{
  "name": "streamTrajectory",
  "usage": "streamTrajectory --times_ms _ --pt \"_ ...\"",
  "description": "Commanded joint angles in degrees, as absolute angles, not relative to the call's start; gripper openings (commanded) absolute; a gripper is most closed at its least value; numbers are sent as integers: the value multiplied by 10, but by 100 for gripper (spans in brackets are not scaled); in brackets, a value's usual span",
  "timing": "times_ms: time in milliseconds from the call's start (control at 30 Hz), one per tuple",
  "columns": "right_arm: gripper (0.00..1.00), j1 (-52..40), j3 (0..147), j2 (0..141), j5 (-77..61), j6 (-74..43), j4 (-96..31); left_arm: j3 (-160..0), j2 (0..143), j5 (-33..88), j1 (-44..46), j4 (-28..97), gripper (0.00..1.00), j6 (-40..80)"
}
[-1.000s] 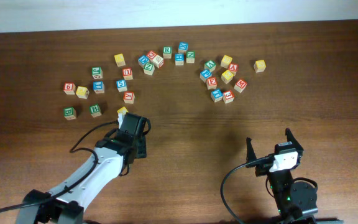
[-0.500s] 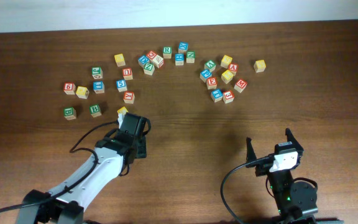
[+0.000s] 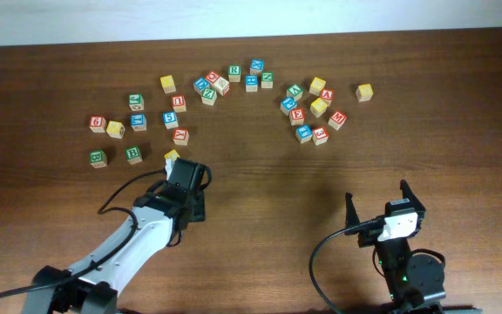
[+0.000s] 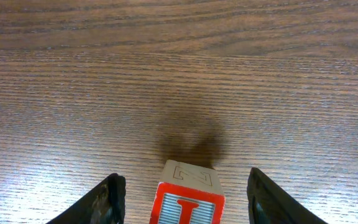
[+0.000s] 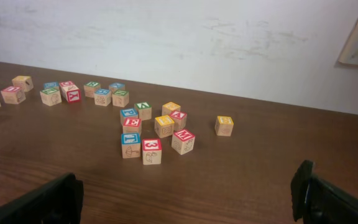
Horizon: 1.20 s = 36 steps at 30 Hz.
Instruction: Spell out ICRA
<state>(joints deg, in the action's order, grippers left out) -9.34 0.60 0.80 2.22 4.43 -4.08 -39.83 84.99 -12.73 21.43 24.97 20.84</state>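
Clerk: Status — what is showing?
Checker: Left gripper [image 4: 186,186] is gaping wide, I block [image 4: 187,204] sitting on table [image 4: 179,62] between its fingers [image 4: 107,200], touching neither; right gripper [image 3: 376,195] is gaping too.

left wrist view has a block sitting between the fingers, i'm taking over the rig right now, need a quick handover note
Left gripper: open, straddling the red I block, with a gap on both sides.
Right gripper: open, empty, raised at the near side of the table.
Other blocks: loose on the far side, in a left-side group and a right-side group.
Done: the I placed.
Left: back away from the I, then find C, R and A. Most letters are too small to read from overhead.
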Motion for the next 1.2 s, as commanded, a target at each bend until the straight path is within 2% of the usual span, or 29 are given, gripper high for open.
streamTrajectory --times_ms 0,1167 --pt "98 -89 3 4 21 38 -45 -394 853 -135 216 249 56 210" --pt "98 -89 3 4 21 38 -45 -394 853 -135 216 249 64 210"
